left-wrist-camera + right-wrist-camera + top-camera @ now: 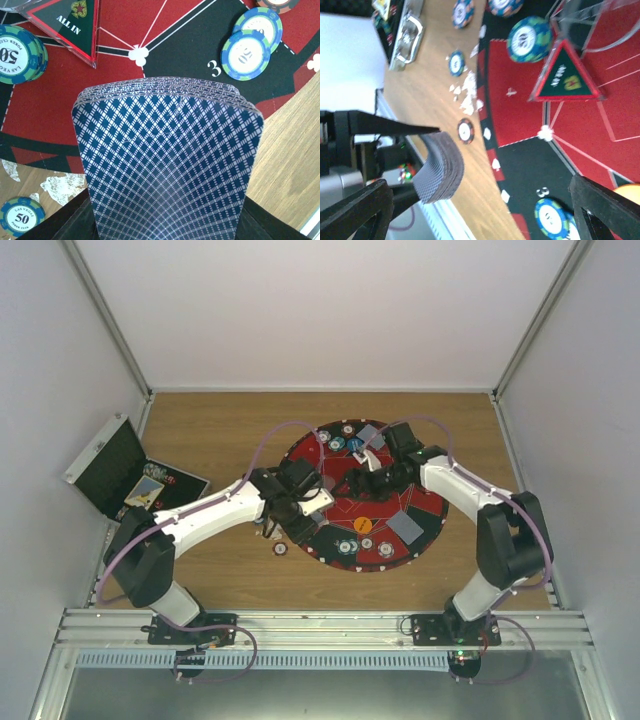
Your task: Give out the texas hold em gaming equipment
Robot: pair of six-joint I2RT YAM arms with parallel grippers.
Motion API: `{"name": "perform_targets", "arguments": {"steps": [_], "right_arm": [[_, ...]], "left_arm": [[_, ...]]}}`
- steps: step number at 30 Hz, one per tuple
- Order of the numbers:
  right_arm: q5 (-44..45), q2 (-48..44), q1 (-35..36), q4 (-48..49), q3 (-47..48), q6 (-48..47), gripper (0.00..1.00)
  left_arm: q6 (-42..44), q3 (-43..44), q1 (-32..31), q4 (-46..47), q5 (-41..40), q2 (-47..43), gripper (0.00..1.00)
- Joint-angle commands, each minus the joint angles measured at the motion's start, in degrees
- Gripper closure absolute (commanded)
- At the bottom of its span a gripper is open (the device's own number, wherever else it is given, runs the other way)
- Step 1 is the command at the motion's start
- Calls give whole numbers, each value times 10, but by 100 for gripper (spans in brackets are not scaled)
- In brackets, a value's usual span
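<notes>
Mat (45, 110) mid-table; open case (110, 465) at left. Left gripper (165, 225) — narrow, clamped on deck (165, 160), backs showing, at mat's left edge. Right gripper (480, 205) — spread wide, empty, over mat. Two chips (250, 45) by the mat's 3; more chips (22, 216) on wood.

you can pass freely over the bare wood along the far side of the table (220, 420). the mat (428, 505) is crowded: chips (347, 546) and cards (405, 525) ring it, and the left arm (215, 510), its deck (167, 165) and the right arm (460, 485) hang over it. the open case (105, 455) blocks the left edge.
</notes>
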Motion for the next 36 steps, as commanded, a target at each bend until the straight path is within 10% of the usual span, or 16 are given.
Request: {"name": "perform_targets", "arguments": {"steps": [1,36], "right_arm": [[-110,34,5,-41,18,-49,5],[-198,186,61,-124,85,-147,41]], "left_arm": [[-4,-9,-2,27,-6,-23,45],[-22,-14,-18,35,2,-22,45]]}}
